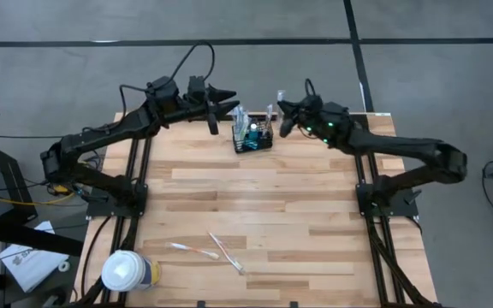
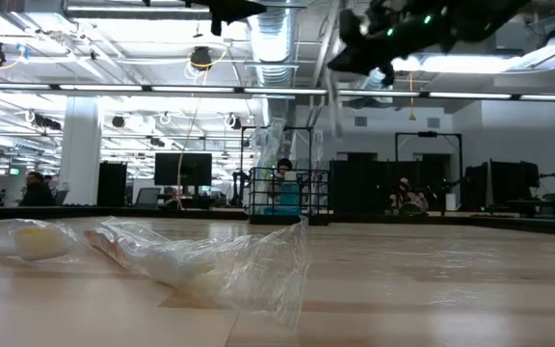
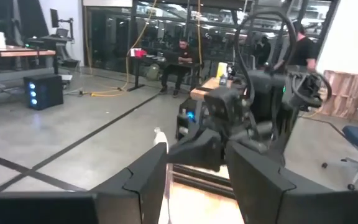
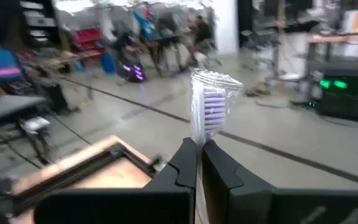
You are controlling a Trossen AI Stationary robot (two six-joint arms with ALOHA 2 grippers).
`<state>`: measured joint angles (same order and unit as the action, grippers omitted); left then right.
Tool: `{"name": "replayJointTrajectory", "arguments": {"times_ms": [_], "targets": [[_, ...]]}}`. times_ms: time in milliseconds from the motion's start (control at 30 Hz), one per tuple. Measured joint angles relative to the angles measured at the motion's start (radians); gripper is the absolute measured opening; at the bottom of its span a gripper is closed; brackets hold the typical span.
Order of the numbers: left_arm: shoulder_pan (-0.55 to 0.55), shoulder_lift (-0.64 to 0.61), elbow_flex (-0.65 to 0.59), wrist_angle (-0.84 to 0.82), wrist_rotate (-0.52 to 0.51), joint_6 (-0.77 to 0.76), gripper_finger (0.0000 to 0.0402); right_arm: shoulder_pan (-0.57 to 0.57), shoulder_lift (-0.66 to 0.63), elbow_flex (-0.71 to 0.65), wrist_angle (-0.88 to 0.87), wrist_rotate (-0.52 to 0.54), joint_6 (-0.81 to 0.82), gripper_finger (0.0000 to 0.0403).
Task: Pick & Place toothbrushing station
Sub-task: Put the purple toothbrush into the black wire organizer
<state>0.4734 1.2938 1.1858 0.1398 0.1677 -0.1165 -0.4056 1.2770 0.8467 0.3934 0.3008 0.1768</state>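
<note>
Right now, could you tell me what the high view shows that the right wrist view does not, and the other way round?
Only the high view shows the black mesh basket at the table's far edge, two wrapped toothbrushes lying near the front edge, the lidded cup, and the left gripper beside the basket. Only the right wrist view shows the bristle head inside its clear wrapper and people in the room beyond. Both show the right gripper shut on a wrapped toothbrush.
</note>
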Motion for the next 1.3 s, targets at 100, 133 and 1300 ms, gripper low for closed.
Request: {"name": "replayJointTrajectory", "arguments": {"times_ms": [100, 133, 1300], "targets": [[0.018, 0.0, 0.0, -0.003, 0.003, 0.004, 0.0156, -0.034, 0.094, -0.01, 0.142, -0.069, -0.001, 0.0], [0.026, 0.0, 0.0, -0.003, 0.003, 0.005, 0.0154, -0.047, 0.121, -0.01, 0.176, -0.084, 0.0, 0.0], [0.038, 0.001, -0.079, 0.0, 0.002, 0.007, 0.0144, -0.152, 0.397, 0.023, 0.503, -0.222, -0.011, 0.0]]}}
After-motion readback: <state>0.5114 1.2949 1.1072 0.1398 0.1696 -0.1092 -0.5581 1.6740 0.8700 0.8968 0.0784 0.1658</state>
